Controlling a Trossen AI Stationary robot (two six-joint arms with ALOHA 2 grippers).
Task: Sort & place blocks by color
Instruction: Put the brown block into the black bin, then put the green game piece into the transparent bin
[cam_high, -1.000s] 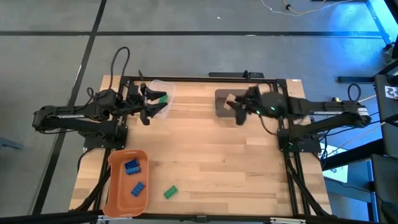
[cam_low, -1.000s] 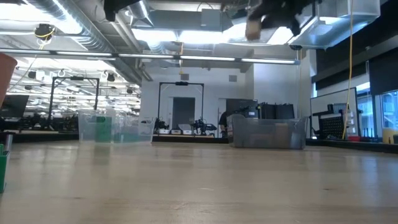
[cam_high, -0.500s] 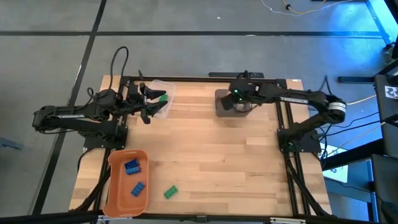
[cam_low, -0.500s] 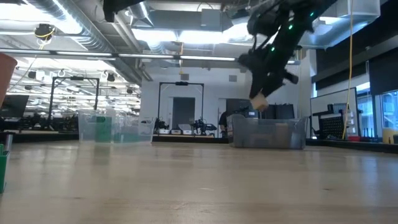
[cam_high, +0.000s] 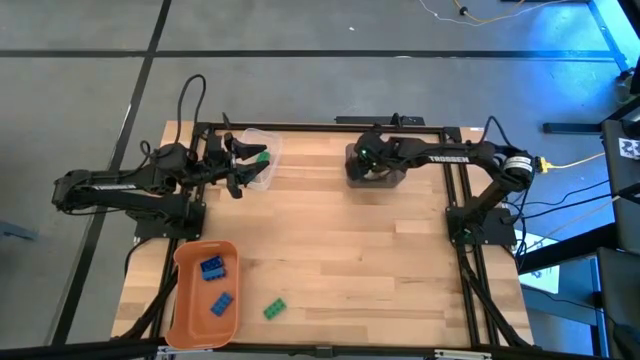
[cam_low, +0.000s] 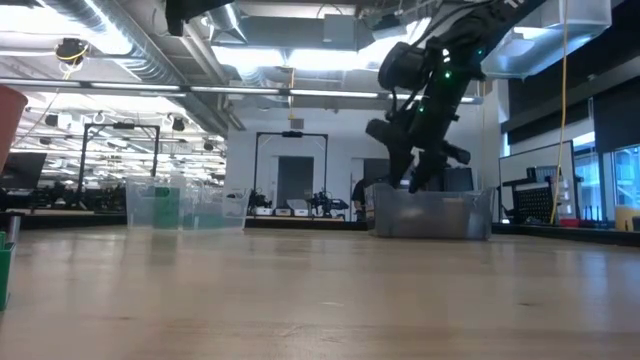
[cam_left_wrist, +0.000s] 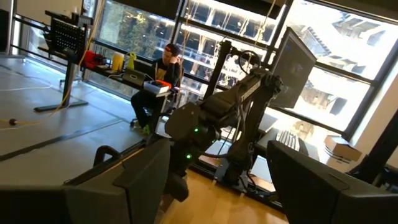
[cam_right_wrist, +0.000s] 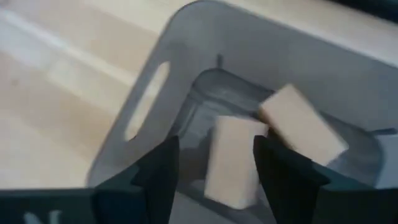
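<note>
At the near-left corner of the wooden table (cam_high: 350, 250) sits an orange plastic bin (cam_high: 178, 290) holding two blue studded bricks (cam_high: 213, 267); just beside it, loose near the near edge, lies one green studded brick (cam_high: 274, 309); a second green brick (cam_high: 262, 157) shows in the clear plastic bin (cam_high: 268, 140) at the far-left corner, where the left end effector (cam_high: 243, 168) waits with fingers spread and empty; at the far edge the right end effector (cam_right_wrist: 216, 146) reaches into the grey plastic bin (cam_right_wrist: 143, 93), fingers apart, with one pale tan brick (cam_right_wrist: 233, 165) unclamped between them and a second tan brick (cam_right_wrist: 301, 124) beyond; two of each colour are visible. Likely risks: a finger catching the tan brick or the bin wall on lifting out, flicking it or shifting the bin; the loose green brick being nudged off the near edge.
</note>
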